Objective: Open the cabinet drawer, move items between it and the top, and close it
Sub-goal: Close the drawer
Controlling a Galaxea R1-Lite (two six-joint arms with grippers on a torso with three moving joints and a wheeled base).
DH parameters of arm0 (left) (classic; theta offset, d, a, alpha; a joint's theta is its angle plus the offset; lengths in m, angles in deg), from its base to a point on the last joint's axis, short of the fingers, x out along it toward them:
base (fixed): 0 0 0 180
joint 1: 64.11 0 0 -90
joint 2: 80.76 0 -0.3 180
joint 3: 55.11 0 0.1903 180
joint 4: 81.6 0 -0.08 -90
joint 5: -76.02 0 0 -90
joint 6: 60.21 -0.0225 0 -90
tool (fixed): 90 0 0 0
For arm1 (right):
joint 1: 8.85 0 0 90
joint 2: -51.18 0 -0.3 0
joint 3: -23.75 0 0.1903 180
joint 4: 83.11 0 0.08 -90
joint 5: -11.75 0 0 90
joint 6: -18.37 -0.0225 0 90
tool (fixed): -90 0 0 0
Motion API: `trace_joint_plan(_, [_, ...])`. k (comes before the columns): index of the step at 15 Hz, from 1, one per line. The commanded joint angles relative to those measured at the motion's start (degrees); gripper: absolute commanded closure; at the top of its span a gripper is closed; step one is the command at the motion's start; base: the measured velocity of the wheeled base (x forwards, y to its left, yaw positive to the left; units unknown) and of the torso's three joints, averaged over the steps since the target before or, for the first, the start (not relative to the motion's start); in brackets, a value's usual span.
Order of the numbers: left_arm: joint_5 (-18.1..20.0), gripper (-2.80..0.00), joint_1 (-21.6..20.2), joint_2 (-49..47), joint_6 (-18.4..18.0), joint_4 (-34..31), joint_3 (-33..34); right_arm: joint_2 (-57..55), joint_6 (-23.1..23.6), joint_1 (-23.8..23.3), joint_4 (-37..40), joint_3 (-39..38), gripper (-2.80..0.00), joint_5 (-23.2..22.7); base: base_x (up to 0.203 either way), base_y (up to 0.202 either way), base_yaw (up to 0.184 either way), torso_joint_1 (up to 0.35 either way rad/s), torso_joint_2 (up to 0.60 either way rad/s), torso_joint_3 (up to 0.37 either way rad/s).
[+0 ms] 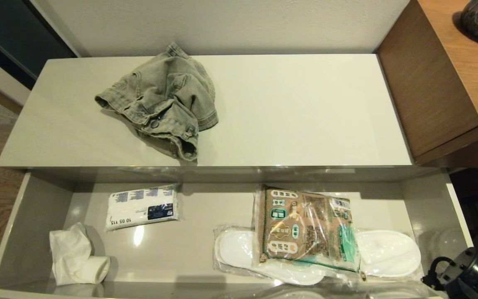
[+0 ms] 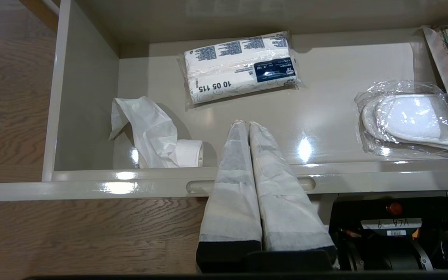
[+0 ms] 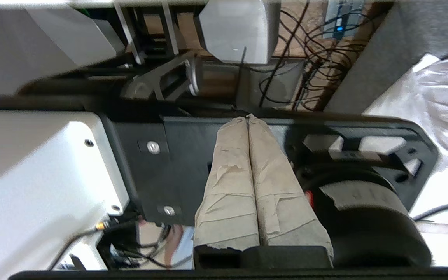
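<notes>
Currently: cabinet drawer (image 1: 35, 216) pulled fully open. Top (image 1: 305, 112) carrying denim garment (image 1: 162, 101), crumpled left of the middle. Inside drawer: wrapped slippers (image 1: 384, 253) and printed packet (image 1: 305, 228) toward right end, tissue pack (image 1: 141, 206) and white cloth (image 1: 73, 255) toward left. Left gripper (image 2: 243, 123) clenched empty above drawer's front edge. Right gripper (image 3: 247, 118) clenched empty, parked low by base.

Head camera looks steeply down over cabinet top (image 1: 305, 108) and open drawer (image 1: 172, 249); left wrist camera views that drawer's left end close up; right wrist camera faces the robot's base.
</notes>
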Motion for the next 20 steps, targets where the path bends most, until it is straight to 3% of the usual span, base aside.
trace_joint_plan(1, [0.0,0.0,0.0,-0.1,0.0,0.0,0.0,-3.3,-1.1,0.0,-6.7,-3.1,0.0,0.2,0.0,0.0,0.0,0.0,0.0,0.0])
trace_joint_plan(3, [0.0,0.0,0.0,-0.1,0.0,-0.1,0.0,-3.8,-2.8,0.0,-11.1,-4.6,0.0,0.3,0.0,0.0,0.0,0.0,0.0,0.0])
trace_joint_plan(9, [0.0,0.0,0.0,-0.1,0.0,0.0,0.0,-3.8,-4.1,0.0,-11.5,-4.5,0.0,0.5,0.0,0.0,0.0,0.0,0.0,0.0])
trace_joint_plan(12, [0.0,0.0,0.0,-0.1,0.0,0.0,0.0,-4.8,-6.0,0.0,-15.6,-4.5,0.0,0.9,0.0,0.0,0.0,0.0,0.0,0.0])
trace_joint_plan(20, [0.0,0.0,0.0,-0.1,0.0,0.0,0.0,-7.1,-9.6,0.0,-24.7,-4.3,0.0,7.0,0.0,0.0,0.0,0.0,0.0,0.0])
